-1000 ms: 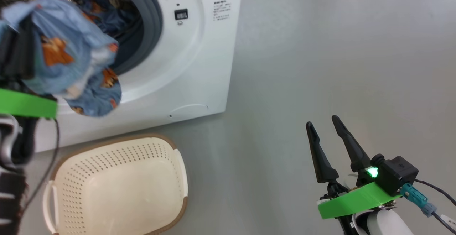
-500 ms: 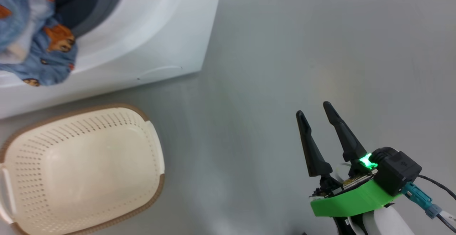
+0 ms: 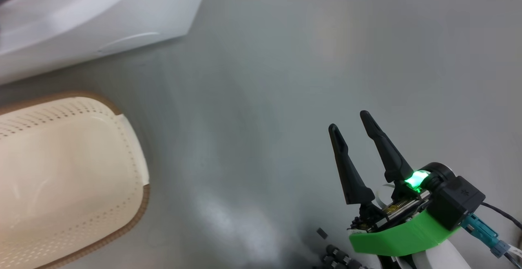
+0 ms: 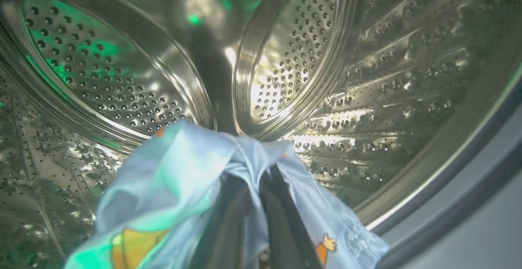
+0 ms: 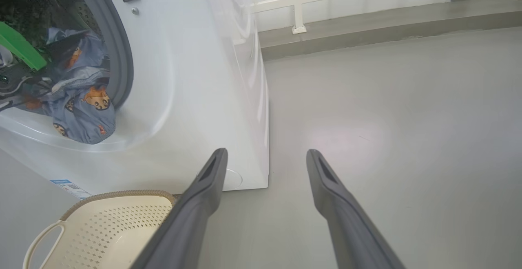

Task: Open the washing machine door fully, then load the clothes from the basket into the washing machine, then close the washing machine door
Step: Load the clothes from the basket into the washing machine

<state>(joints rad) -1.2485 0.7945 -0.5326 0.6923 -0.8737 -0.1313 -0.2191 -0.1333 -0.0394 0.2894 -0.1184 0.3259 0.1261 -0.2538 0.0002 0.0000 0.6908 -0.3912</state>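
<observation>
- The washing machine (image 5: 195,77) has a white, smooth, glossy casing; its gasket (image 5: 126,57) looks like matt grey rubber.
- The drum (image 4: 102,69) is shiny perforated steel.
- The clothes (image 4: 171,179) are soft, thin cloth.
- The basket (image 5: 134,216) is cream matt plastic, with a brown woven-look rim.
- The floor (image 3: 285,57) is smooth, grey, slightly shiny.

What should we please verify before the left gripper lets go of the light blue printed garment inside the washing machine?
1. Left gripper shut on light blue printed garment: ok.
2. Gripper inside perforated steel drum: ok.
3. All fabric past grey rubber gasket: not ok, some hangs over the white washing machine's front lip.
4. Cream perforated plastic basket emptied: ok where visible.
5. Right gripper open, holding nothing: ok.
</observation>
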